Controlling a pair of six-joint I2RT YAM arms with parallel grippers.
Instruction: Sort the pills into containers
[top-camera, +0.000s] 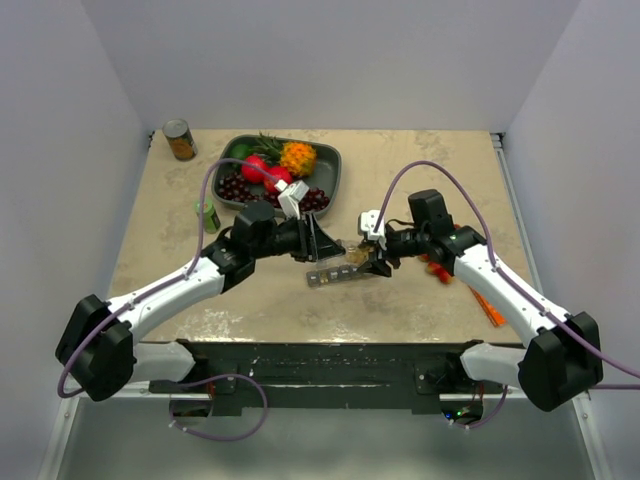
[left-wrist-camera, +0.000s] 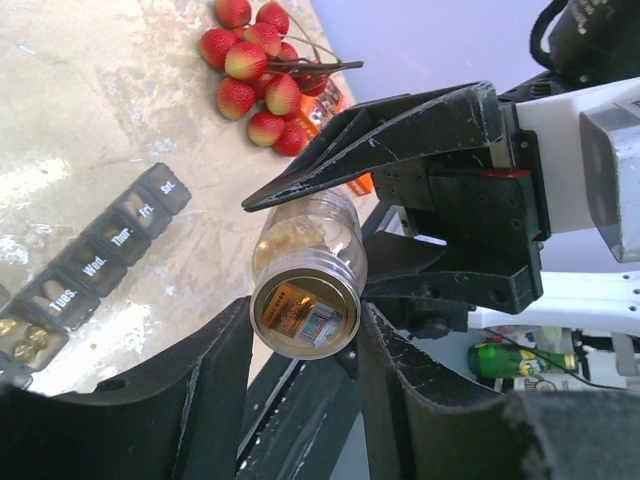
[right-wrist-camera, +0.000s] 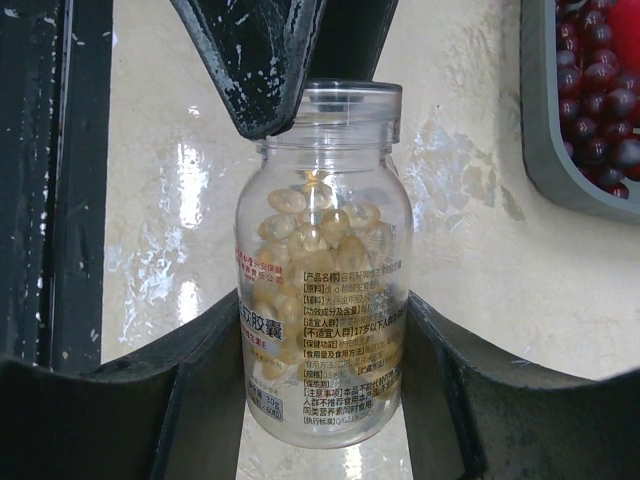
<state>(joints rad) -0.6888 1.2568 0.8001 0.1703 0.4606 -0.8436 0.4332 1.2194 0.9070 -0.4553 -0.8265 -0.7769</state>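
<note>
A clear pill bottle (right-wrist-camera: 322, 270) with yellow capsules and a printed label hangs between both grippers above the table; it also shows in the top view (top-camera: 355, 256). My right gripper (right-wrist-camera: 322, 340) is shut on its body near the base. My left gripper (left-wrist-camera: 305, 325) is shut on its neck end, whose round rim faces the left wrist camera. The grey pill organizer (left-wrist-camera: 105, 255) lies just below (top-camera: 335, 276). Its Tues to Sat lids are shut. A compartment near its left end is open and holds yellow pills (left-wrist-camera: 20, 338).
A dark grey fruit tray (top-camera: 331, 178) with fruit stands behind the grippers. A tin can (top-camera: 180, 140) is at the far left corner. A small green bottle (top-camera: 208, 215) stands left of the left arm. A red fruit cluster (left-wrist-camera: 260, 60) and an orange package (top-camera: 487, 306) lie at right.
</note>
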